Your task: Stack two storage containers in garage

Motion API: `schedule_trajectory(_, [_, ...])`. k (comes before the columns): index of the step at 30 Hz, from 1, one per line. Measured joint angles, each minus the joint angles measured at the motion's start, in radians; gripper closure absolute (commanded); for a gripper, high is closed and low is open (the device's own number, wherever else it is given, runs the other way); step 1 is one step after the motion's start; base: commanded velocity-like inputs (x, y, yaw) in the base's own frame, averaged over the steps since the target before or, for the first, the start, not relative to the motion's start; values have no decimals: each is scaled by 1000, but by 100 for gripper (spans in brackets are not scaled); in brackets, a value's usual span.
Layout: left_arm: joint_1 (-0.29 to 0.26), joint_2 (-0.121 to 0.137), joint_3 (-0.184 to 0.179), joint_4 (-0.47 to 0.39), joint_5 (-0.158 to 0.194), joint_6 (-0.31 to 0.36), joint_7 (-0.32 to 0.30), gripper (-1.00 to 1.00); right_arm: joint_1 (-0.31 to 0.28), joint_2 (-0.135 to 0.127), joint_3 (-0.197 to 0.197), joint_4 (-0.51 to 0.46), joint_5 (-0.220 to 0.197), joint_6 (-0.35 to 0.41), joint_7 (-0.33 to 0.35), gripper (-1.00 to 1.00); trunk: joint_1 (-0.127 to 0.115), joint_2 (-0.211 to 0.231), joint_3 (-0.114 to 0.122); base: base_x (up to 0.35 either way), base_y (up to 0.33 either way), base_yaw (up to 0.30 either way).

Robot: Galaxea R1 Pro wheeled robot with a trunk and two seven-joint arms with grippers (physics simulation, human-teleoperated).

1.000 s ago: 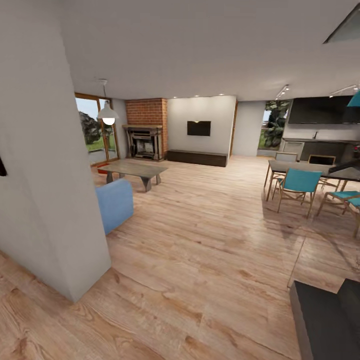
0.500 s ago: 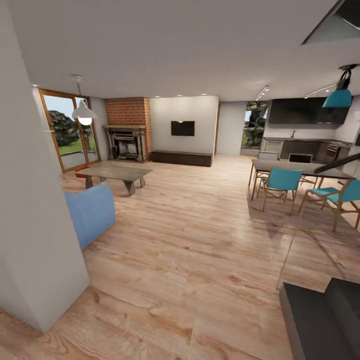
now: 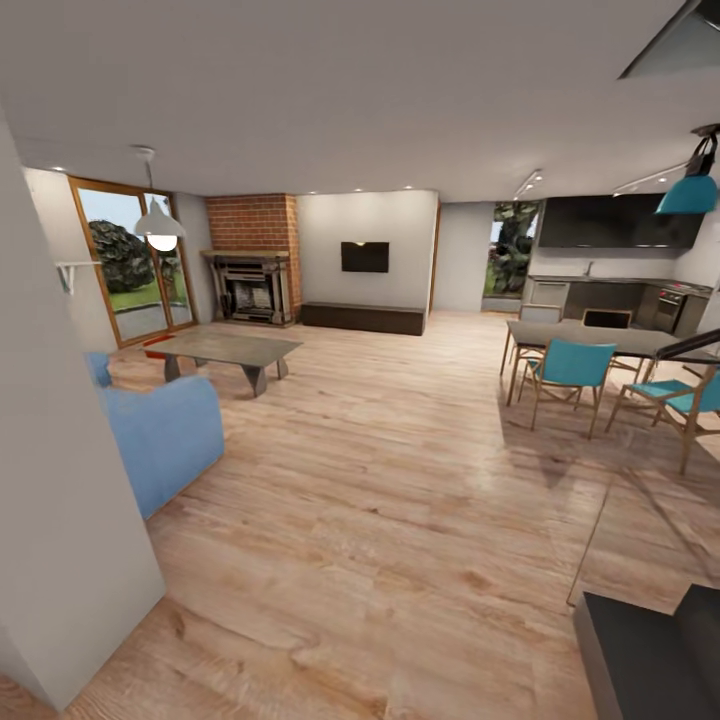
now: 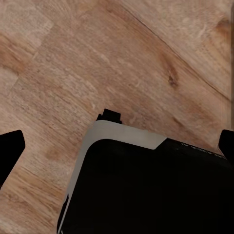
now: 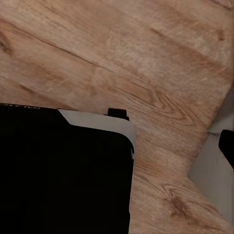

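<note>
I am looking into the living room with its light wood-plank floor (image 3: 400, 500). A thin red-orange sliver (image 3: 155, 347) lies on the floor past the far end of the coffee table (image 3: 228, 349); it is too small to tell whether it is a storage container. In the left wrist view my left gripper (image 4: 118, 147) is open, one black fingertip at each side edge, above my dark base (image 4: 146, 190) and the planks. In the right wrist view my right gripper (image 5: 117, 146) holds nothing; one fingertip (image 5: 227, 146) shows at the edge and the other is lost against the black base.
A grey wall corner (image 3: 60, 480) stands close at the left, with the blue sofa (image 3: 160, 440) just behind it. Fireplace (image 3: 250, 288) and TV wall are at the back. A dining table (image 3: 600, 338) with teal chairs stands at the right. A dark block (image 3: 650, 650) sits at the bottom right.
The whole head view has shifted: the wall corner slid left and more of the sofa, glass door and left wall came into sight. Nothing in the room itself moved.
</note>
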Motion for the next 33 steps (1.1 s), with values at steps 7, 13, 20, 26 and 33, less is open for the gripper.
schedule_trajectory(7, [0, 0, 0, 0, 0, 0, 0, -100, 0, -1, 0, 0, 0, 0, 1, -100, 0, 0, 0, 323, 0, 0])
schedule_trajectory(13, [0, 0, 0, 0, 0, 0, 0, -100, 0, -2, -1, 0, 0, 0, 1, -100, 0, 0, 0, 324, 0, 0])
schedule_trajectory(20, [0, 0, 0, 0, 0, 0, 0, -100, 0, -4, -1, 0, 0, 0, 3, -100, 0, 0, 0, 323, 0, 0])
schedule_trajectory(26, [0, 0, 0, 0, 0, 0, 0, -100, 0, -5, -1, 0, -1, 0, 3, -100, 0, 0, 0, 323, 0, 0])
schedule_trajectory(33, [0, 0, -2, 0, 0, 0, 0, -100, 0, -5, -1, 0, -2, 0, 0, -100, 0, 0, 0, 323, 0, 0])
